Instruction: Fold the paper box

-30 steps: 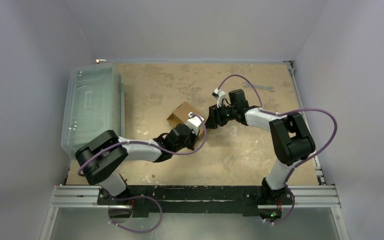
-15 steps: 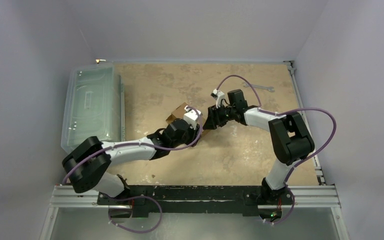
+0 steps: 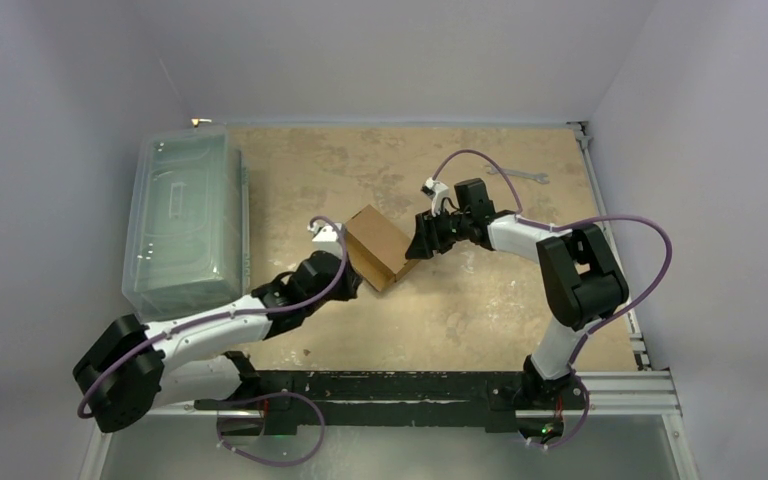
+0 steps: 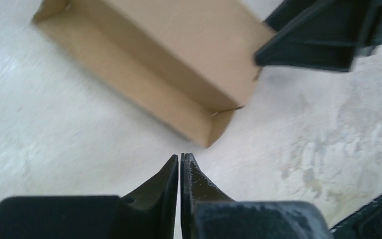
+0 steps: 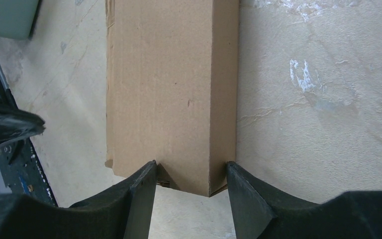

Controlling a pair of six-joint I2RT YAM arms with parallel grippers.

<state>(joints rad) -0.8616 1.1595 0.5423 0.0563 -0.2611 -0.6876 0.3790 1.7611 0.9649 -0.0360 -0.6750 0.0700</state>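
Pinches one end of the folded brown corrugated cardboard box (image 3: 380, 246) with the right gripper (image 5: 191, 167), one black finger on a long side, the other on the short end. Rests mid-table on mottled tan tabletop (image 3: 480, 300). Holds left gripper (image 4: 181, 157) pressed together, empty, just off its near corner.

**Paper box (image 3: 378, 243), folded up but open, lying flat mid-table**

Plain brown corrugated cardboard, unprinted, forms a low rectangular box. Its broad top panel lies level, and a long side wall stands upright below it. From above, the long axis runs diagonally from far-left to near-right, and the box rests on the table (image 3: 480, 300) near its centre. At the near-right end a short flap is turned in at the corner, with a thin gap along the seam. The far-right end sits between the fingers of the right gripper (image 5: 190, 165), which touch it on a long side and the short end.
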